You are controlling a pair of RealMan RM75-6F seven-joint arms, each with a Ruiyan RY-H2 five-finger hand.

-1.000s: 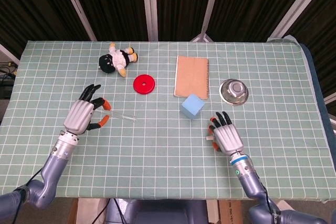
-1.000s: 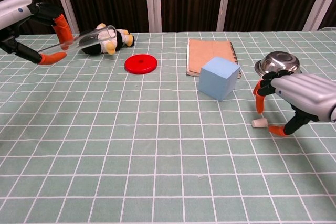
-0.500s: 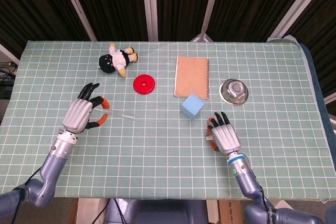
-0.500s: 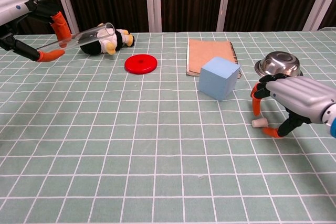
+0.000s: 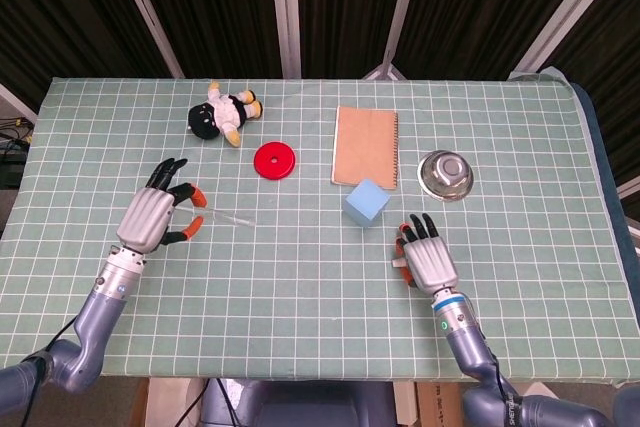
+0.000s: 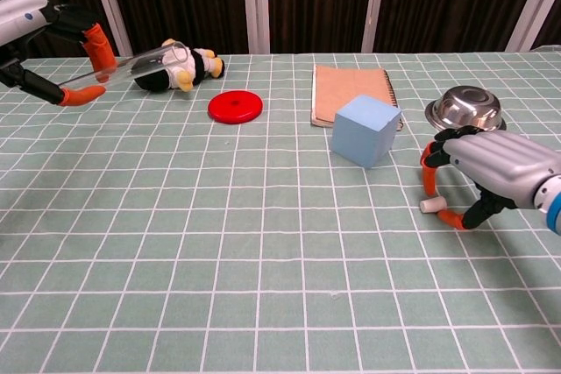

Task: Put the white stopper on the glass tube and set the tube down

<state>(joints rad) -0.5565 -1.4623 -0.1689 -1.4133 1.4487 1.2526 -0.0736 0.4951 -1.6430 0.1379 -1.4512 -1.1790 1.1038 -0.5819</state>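
My left hand point(image 5: 150, 215) point(image 6: 53, 54) holds the clear glass tube point(image 6: 131, 66) above the table's left side. The tube lies nearly level, its open end towards the plush toy; in the head view the tube point(image 5: 228, 217) shows only faintly. The small white stopper point(image 6: 429, 206) point(image 5: 398, 265) lies on the table mat at the right. My right hand point(image 6: 491, 164) point(image 5: 425, 259) hangs low over it. One orange fingertip sits just above the stopper and the thumb is close at its right side. The stopper still rests on the mat.
A blue cube point(image 6: 365, 130) stands just left of and behind my right hand. Behind it lies a brown notebook point(image 6: 351, 92), with a steel bowl point(image 6: 465, 108) to the right. A red disc point(image 6: 235, 106) and a plush toy point(image 6: 188, 67) lie at the back left.
My right hand's finger and thumb have drawn in around the stopper, which has stayed in place. My left hand with the tube has shifted slightly.
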